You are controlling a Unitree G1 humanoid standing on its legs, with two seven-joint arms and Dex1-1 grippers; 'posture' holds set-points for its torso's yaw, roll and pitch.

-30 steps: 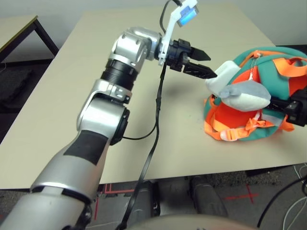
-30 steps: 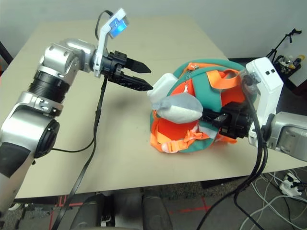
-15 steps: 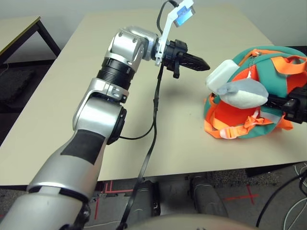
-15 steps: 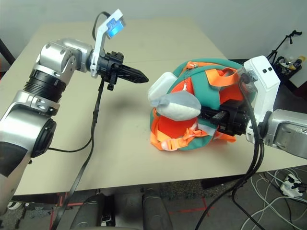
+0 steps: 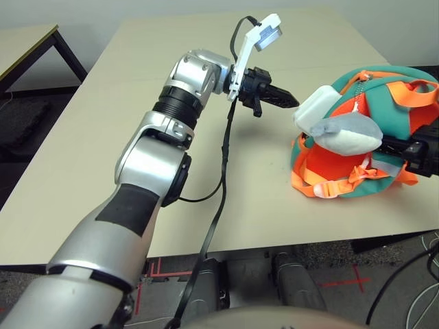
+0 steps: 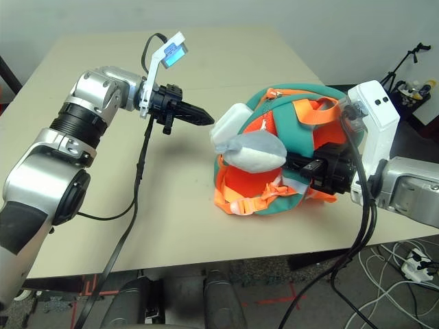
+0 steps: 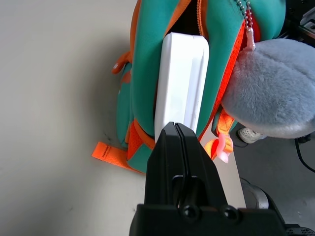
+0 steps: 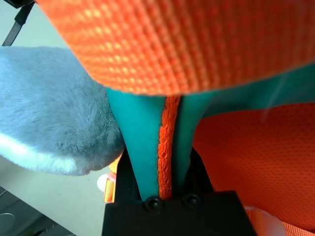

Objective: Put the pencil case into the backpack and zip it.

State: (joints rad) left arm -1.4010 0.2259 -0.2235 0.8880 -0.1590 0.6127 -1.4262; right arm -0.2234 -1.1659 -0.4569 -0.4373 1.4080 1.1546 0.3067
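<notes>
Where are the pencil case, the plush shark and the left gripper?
pencil case point(image 7: 180, 81): left wrist view, middle of its white face
plush shark point(image 6: 255, 152): right eye view, middle of its body
left gripper point(image 7: 177, 124): left wrist view, fingertips

Our left arm reaches forward and slants inward, elbow bent, and our left gripper points inward, jaws pressed together! Across from it, our right arm comes in sideways, its gripper aimed toward our left.
</notes>
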